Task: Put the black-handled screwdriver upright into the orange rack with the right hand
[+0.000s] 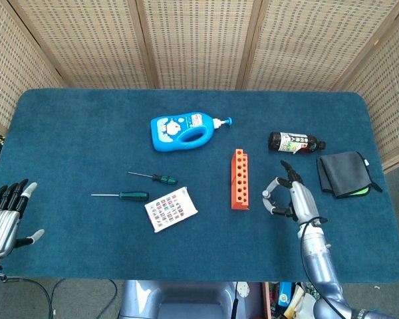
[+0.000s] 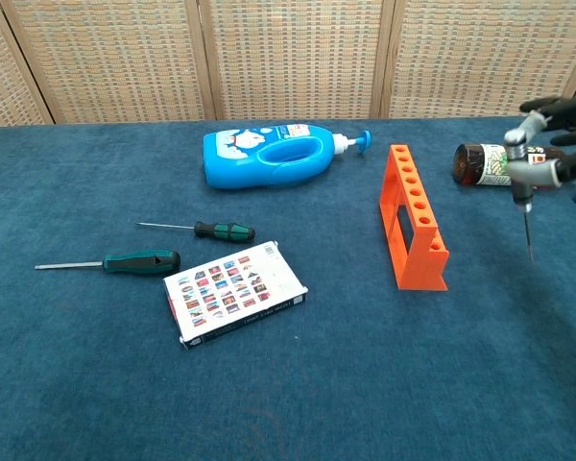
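Observation:
The orange rack (image 1: 239, 179) (image 2: 415, 221) stands on the blue table with its row of holes facing up. To its right my right hand (image 1: 294, 197) (image 2: 557, 134) is lifted off the table and grips the black-handled screwdriver (image 2: 521, 175) by the handle. In the chest view the thin shaft hangs almost straight down, its tip above the cloth surface and clear of the rack. In the head view the fingers mostly hide the tool. My left hand (image 1: 5, 216) is held above the table's left front edge with its fingers spread and nothing in it.
A blue pump bottle (image 1: 183, 131) (image 2: 274, 157) lies behind the rack. A brown bottle (image 1: 296, 142) (image 2: 494, 165) lies just behind my right hand, and a dark cloth (image 1: 344, 173) to its right. Two green-handled screwdrivers (image 2: 206, 230) (image 2: 125, 261) and a card pack (image 2: 233, 292) lie left of the rack.

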`<state>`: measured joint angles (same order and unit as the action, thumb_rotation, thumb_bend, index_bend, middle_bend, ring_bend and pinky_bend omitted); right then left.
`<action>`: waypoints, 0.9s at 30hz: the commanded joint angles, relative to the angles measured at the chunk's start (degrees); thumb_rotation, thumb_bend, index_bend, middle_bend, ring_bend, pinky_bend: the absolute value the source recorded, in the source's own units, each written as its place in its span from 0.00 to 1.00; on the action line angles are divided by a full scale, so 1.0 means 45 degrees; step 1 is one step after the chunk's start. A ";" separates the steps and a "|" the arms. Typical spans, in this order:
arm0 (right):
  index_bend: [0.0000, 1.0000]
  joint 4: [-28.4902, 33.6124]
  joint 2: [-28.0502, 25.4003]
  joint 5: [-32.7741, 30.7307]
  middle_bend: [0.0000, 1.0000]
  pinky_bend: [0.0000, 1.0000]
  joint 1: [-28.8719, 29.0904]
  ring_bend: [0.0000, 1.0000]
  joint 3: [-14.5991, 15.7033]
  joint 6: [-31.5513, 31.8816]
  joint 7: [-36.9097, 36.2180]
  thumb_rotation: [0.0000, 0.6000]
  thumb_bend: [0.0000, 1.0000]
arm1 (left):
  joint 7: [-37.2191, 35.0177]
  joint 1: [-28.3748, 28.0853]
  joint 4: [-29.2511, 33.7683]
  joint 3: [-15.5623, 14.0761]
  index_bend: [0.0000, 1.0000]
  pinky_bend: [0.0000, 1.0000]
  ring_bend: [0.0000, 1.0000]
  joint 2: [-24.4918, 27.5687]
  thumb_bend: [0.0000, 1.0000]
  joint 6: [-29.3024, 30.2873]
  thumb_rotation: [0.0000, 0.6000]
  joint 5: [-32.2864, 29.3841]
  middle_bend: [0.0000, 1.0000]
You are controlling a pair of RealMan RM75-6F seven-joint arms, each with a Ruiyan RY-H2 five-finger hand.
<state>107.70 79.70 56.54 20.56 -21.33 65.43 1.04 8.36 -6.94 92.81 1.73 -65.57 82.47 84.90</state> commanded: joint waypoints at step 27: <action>0.57 0.0126 -0.0500 -0.3010 0.00 0.00 0.2021 0.00 -0.2374 -0.1926 -0.4247 1.00 0.32 | -0.0253 -0.0318 0.0225 0.0214 0.00 0.00 0.00 0.0187 0.00 -0.0400 1.00 -0.0227 0.00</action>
<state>108.68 76.98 43.38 29.13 -32.06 56.89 -18.11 7.15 -8.30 93.74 2.61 -64.76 80.72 83.96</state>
